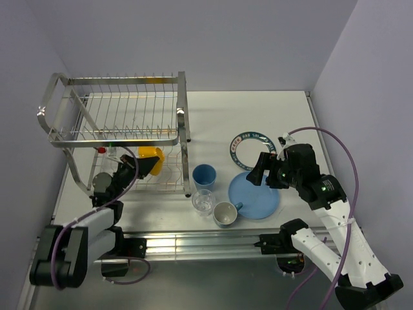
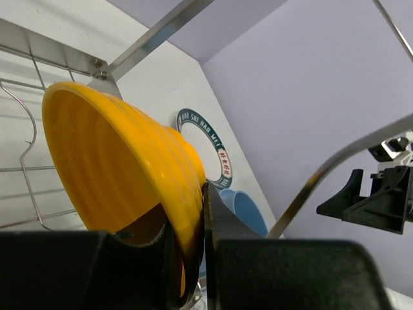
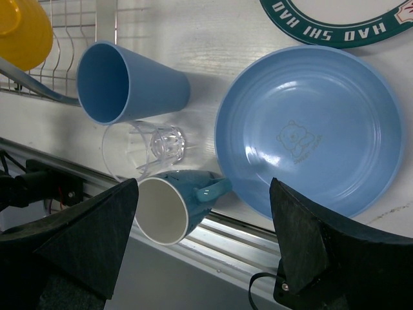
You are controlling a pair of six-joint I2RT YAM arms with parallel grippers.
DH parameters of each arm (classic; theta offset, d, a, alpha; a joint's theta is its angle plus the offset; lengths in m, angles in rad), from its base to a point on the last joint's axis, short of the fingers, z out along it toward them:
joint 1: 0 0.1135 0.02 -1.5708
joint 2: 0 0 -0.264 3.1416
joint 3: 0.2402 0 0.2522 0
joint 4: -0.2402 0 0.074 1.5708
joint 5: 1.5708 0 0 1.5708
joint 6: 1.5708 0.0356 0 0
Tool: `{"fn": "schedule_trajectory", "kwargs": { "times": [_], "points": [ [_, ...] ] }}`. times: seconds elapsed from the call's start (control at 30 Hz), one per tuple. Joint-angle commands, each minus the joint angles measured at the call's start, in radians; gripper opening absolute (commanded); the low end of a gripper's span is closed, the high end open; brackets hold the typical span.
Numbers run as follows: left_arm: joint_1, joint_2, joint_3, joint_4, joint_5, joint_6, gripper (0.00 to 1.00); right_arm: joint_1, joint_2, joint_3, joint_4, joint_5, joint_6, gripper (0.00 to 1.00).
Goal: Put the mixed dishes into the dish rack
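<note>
My left gripper [image 1: 133,166] is shut on the rim of the small yellow-orange bowl [image 1: 150,158], held tilted in the lower tier of the dish rack [image 1: 122,139]. In the left wrist view the bowl [image 2: 110,161] fills the left half, its rim pinched in the gripper [image 2: 188,240]. My right gripper [image 1: 263,173] hangs open above the large blue plate [image 1: 255,194]. On the table stand the blue tumbler [image 1: 204,175], the clear glass [image 1: 203,201] and the light blue mug [image 1: 225,214]. The white plate with the dark patterned rim [image 1: 250,147] lies behind the blue plate.
The right wrist view looks down on the tumbler [image 3: 126,81], the glass [image 3: 145,148], the mug [image 3: 174,203] and the blue plate [image 3: 310,129], with the gripper [image 3: 203,186] spread wide. A metal rail [image 1: 193,242] runs along the table's near edge. Walls close both sides.
</note>
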Motion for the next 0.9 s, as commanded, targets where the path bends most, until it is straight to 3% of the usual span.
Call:
{"fn": "schedule_trajectory", "kwargs": {
  "times": [0.0,0.17,0.7,0.87],
  "points": [
    [0.031,0.123,0.072,0.315,0.116,-0.074,0.00,-0.005,-0.008,0.018,0.025,-0.006,-0.016,0.89],
    [0.036,0.346,0.153,0.559,0.194,-0.178,0.00,-0.005,-0.011,0.024,0.016,0.002,-0.017,0.89],
    [0.036,0.508,0.315,0.605,0.251,-0.213,0.00,-0.005,0.001,0.042,0.008,0.009,-0.014,0.90],
    [0.036,0.617,0.384,0.698,0.275,-0.290,0.00,-0.005,0.010,0.052,0.008,0.011,-0.013,0.90]
  ]
}}
